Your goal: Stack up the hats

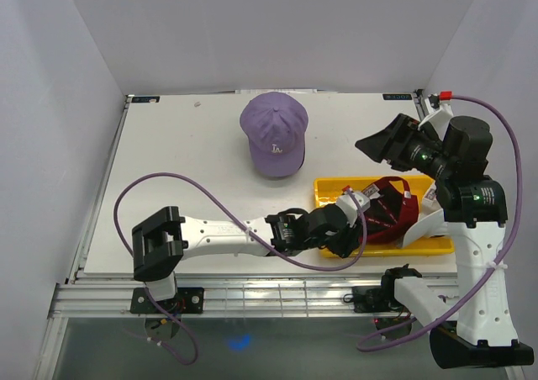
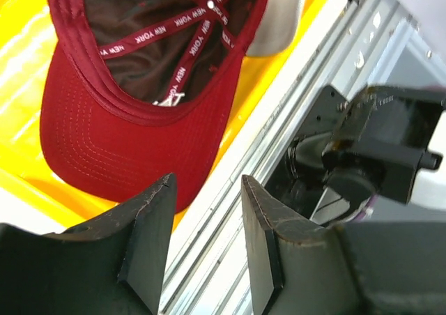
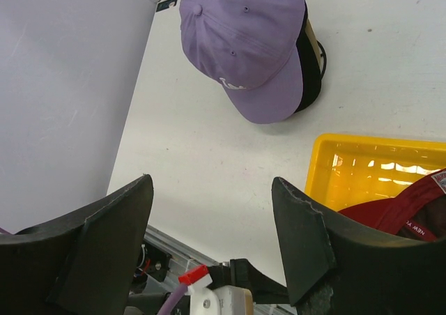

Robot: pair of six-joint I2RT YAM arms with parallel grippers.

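A lavender hat [image 1: 273,134] sits at the table's far middle, on top of a black hat [image 3: 311,67] and a tan hat [image 3: 314,37] whose edges show under it in the right wrist view, where the lavender hat [image 3: 244,43] fills the top. A red hat [image 1: 391,210] lies upside down in the yellow tray [image 1: 329,187], over a white hat [image 2: 280,22]. My left gripper [image 1: 346,240] is open and empty at the tray's near left edge, its tips [image 2: 207,186] just beside the red hat's brim [image 2: 132,141]. My right gripper [image 1: 376,147] is open, empty and raised above the tray's far side.
The yellow tray [image 2: 21,71] stands at the near right of the table. The table's metal front rail [image 2: 230,210] runs under my left fingers. The right arm's base [image 2: 376,155] stands close by. White walls enclose the table on three sides.
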